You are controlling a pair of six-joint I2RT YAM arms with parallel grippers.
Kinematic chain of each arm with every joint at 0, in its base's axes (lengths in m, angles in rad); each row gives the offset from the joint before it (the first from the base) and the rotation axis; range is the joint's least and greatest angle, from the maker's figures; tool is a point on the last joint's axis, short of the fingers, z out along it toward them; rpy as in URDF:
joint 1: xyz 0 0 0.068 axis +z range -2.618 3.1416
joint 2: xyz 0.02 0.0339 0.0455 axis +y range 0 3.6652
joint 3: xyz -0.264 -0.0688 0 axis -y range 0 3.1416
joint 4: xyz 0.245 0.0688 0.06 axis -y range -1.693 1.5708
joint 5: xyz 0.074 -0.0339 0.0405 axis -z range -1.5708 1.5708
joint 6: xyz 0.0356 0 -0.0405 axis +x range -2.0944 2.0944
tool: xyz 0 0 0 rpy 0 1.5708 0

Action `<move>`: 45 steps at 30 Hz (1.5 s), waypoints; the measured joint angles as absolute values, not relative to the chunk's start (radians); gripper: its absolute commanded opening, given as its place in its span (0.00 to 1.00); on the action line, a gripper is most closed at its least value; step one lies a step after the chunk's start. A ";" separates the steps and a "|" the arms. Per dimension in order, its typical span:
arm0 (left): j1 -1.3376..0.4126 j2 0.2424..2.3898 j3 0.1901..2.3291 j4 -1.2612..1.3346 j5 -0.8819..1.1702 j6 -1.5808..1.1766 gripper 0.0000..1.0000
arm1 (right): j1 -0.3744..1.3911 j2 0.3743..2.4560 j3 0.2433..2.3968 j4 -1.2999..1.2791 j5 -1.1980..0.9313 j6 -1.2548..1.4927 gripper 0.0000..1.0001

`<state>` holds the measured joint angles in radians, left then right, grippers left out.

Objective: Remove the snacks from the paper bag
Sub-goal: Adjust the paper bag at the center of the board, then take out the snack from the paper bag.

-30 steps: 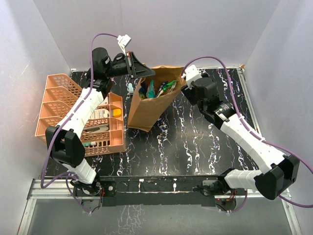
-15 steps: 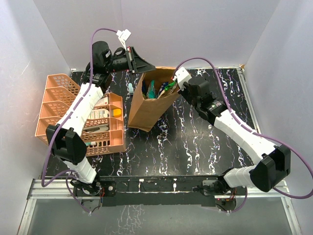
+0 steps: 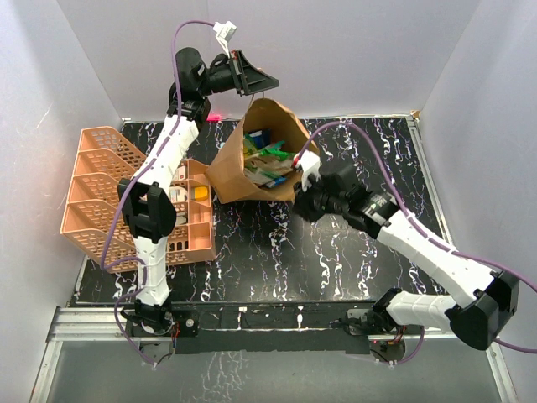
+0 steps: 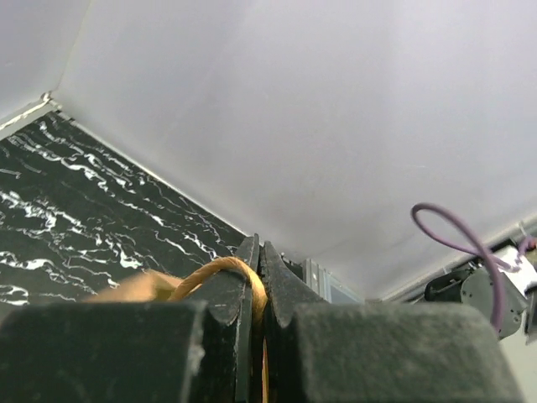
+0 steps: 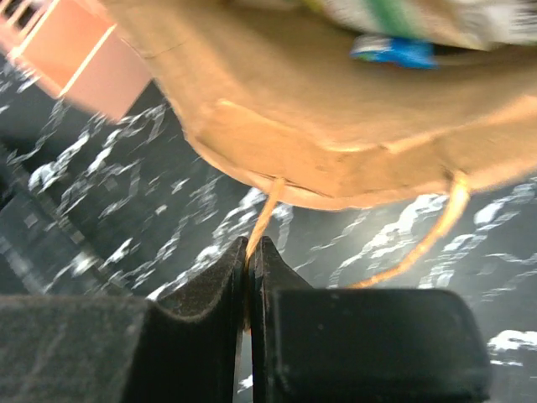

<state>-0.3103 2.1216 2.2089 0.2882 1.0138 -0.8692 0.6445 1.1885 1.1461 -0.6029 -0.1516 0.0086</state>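
From the overhead camera I see the left claw (image 3: 267,83) raised high near the back wall, pinched on the top of the paper bag (image 3: 231,172). The bag hangs tilted below it, with its mouth turned up and to the right. Its lower corner sits just beside the orange lattice organizer (image 3: 101,189). I cannot tell whether that corner touches the black marbled tabletop (image 3: 336,269). The snacks (image 3: 267,159) are all inside the bag, a jumble of green, blue and pale packets showing through the opening. The right claw (image 3: 300,186) sits low at the bag's near rim, right against the paper.

My left wrist camera shows the two fingers (image 4: 220,298) pressed together, with the upper handle (image 4: 220,270), a tan twisted-paper loop, clamped between them. A blurred scrap of brown paper lies just to the left.

On the right wrist camera, that claw's jaws are drawn narrow and nip one strand of the lower handle (image 5: 267,206). The handle's other leg hangs free to the right. The bag's brown rim fills the top of the view, and a blue packet (image 5: 393,50) peeks over it beside blurred green foil.
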 measured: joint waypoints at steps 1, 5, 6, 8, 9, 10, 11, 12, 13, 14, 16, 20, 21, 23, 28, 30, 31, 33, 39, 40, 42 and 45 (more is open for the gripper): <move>-0.310 2.121 2.194 0.336 1.021 -0.901 0.00 | 0.683 1.171 1.114 -0.601 -0.165 0.043 0.08; -0.315 2.029 1.980 0.542 1.059 -1.015 0.00 | 0.812 1.103 1.015 -0.596 -0.204 0.168 0.08; -0.318 1.995 1.908 0.577 1.063 -1.032 0.00 | 0.831 1.089 0.999 -0.591 -0.212 0.193 0.08; -0.331 1.918 1.776 0.613 1.070 -1.045 0.00 | 0.875 1.058 0.960 -0.562 -0.231 0.258 0.08; -0.339 1.873 1.711 0.620 1.077 -1.045 0.00 | 0.892 1.048 0.942 -0.545 -0.241 0.290 0.09; -0.352 1.830 1.658 0.619 1.082 -1.039 0.00 | 0.910 1.043 0.929 -0.529 -0.248 0.318 0.11; -0.365 1.791 1.619 0.610 1.085 -1.026 0.00 | 0.925 1.042 0.918 -0.511 -0.254 0.344 0.12; -0.384 1.745 1.580 0.592 1.088 -1.006 0.00 | 0.939 1.044 0.908 -0.495 -0.259 0.368 0.15; -0.400 1.706 1.552 0.573 1.089 -0.984 0.00 | 0.950 1.044 0.898 -0.481 -0.261 0.389 0.19; -0.412 1.675 1.533 0.558 1.090 -0.965 0.00 | 0.960 1.044 0.887 -0.469 -0.262 0.406 0.23; -0.446 1.599 1.477 0.501 1.090 -0.911 0.00 | 0.973 1.043 0.870 -0.463 -0.266 0.441 0.29; -0.462 1.515 1.407 0.398 1.078 -0.837 0.00 | 0.982 1.000 0.867 -0.512 -0.241 0.469 0.54; -0.460 1.502 1.399 0.374 1.074 -0.823 0.00 | 0.982 0.967 0.865 -0.531 -0.225 0.474 0.62; -0.460 1.478 1.386 0.332 1.057 -0.795 0.00 | 0.982 0.883 0.860 -0.559 -0.195 0.482 0.82; -0.459 1.461 1.385 0.257 1.015 -0.751 0.00 | 0.982 0.653 0.812 -0.573 -0.113 0.501 0.98; -0.459 1.461 1.385 0.233 1.000 -0.743 0.00 | 0.981 0.573 0.782 -0.564 -0.097 0.494 0.98; -0.459 1.461 1.383 0.223 0.994 -0.742 0.00 | 0.982 0.545 0.770 -0.548 -0.092 0.482 0.98; -0.459 1.461 1.382 0.205 0.982 -0.739 0.00 | 0.982 0.512 0.752 -0.518 -0.075 0.447 0.98; -0.459 1.460 1.380 0.146 0.949 -0.718 0.00 | 0.981 0.543 0.752 -0.401 -0.063 0.221 0.98; -0.459 1.460 1.380 0.138 0.945 -0.716 0.00 | 0.981 0.574 0.765 -0.392 -0.077 0.162 0.98; -0.459 1.460 1.380 0.120 0.939 -0.711 0.00 | 0.981 0.641 0.798 -0.387 -0.126 0.030 0.98; -0.459 1.459 1.379 0.107 0.933 -0.707 0.00 | 0.981 0.722 0.835 -0.400 -0.241 -0.211 0.96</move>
